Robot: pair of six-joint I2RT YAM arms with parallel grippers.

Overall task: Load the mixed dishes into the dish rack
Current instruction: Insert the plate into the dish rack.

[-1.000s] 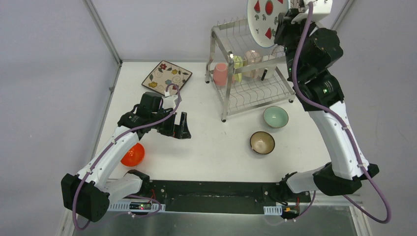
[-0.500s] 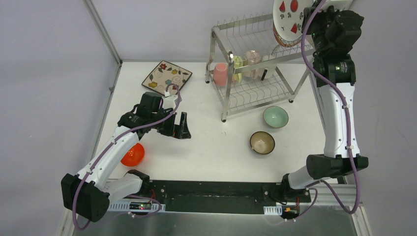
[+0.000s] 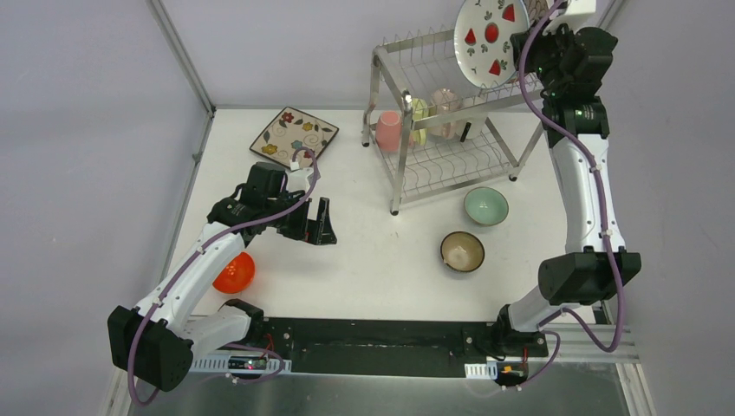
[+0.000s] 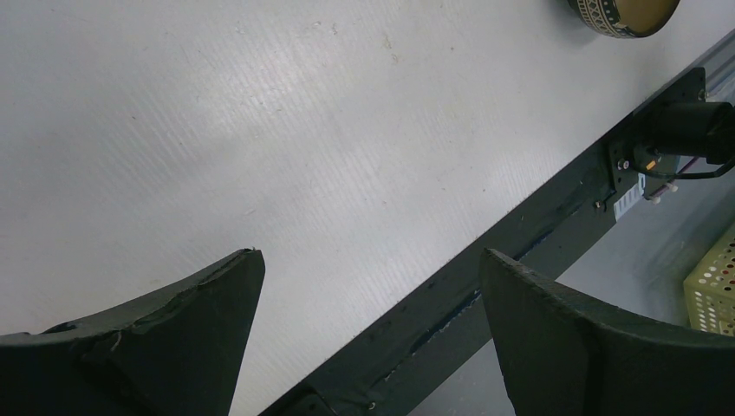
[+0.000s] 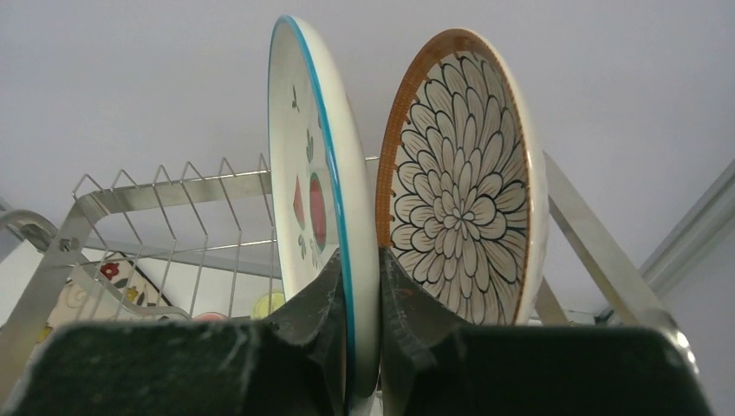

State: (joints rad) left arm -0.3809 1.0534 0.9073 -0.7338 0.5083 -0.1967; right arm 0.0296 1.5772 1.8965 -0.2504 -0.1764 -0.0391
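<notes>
Standing at the far side of the table (image 3: 381, 260), the dish rack (image 3: 442, 130) has the white plate (image 5: 299, 173) held on edge over its top tier, just beside the upright petal-pattern plate (image 5: 459, 208). The right gripper (image 5: 360, 286) pinches the white plate's rim. The left gripper (image 4: 371, 256) hangs over bare table, its fingers spread wide.

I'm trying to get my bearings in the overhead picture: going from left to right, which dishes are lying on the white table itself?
orange bowl → square floral plate → brown bowl → mint bowl
</notes>
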